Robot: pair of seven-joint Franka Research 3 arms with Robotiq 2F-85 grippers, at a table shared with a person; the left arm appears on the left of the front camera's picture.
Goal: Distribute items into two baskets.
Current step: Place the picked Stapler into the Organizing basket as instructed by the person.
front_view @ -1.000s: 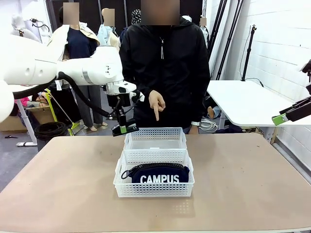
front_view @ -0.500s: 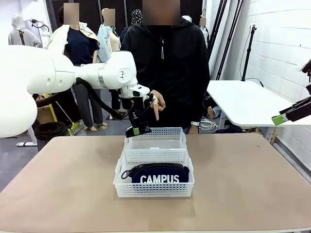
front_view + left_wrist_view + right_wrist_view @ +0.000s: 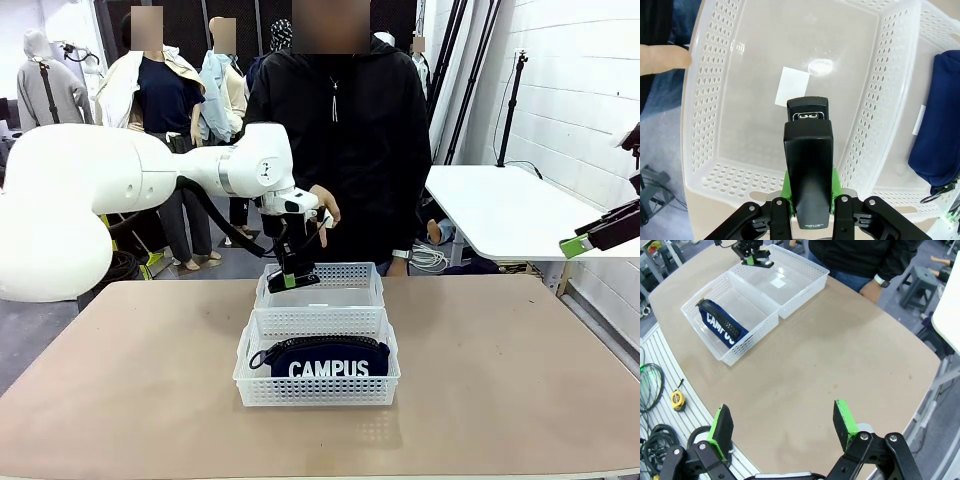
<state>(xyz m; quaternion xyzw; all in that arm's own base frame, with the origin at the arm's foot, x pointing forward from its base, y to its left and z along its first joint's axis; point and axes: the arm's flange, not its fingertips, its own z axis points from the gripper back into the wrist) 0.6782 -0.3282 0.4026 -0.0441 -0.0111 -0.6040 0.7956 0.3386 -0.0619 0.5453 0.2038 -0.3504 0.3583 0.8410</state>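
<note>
My left gripper (image 3: 807, 212), pinching the small black stapler (image 3: 808, 165), has swung over the far white lattice basket (image 3: 320, 292) where the person's finger (image 3: 322, 212) points; release looks next. Right gripper (image 3: 782, 432) idles, spread.

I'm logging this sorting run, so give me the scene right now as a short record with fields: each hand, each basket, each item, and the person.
left hand: shut on the black stapler, above the far basket
right hand: open, holding nothing, off to the table's right side
far basket: no item inside yet, a white label on its floor
near basket: holds the navy CAMPUS pouch
person's hand: finger pointing down toward the far basket
</note>
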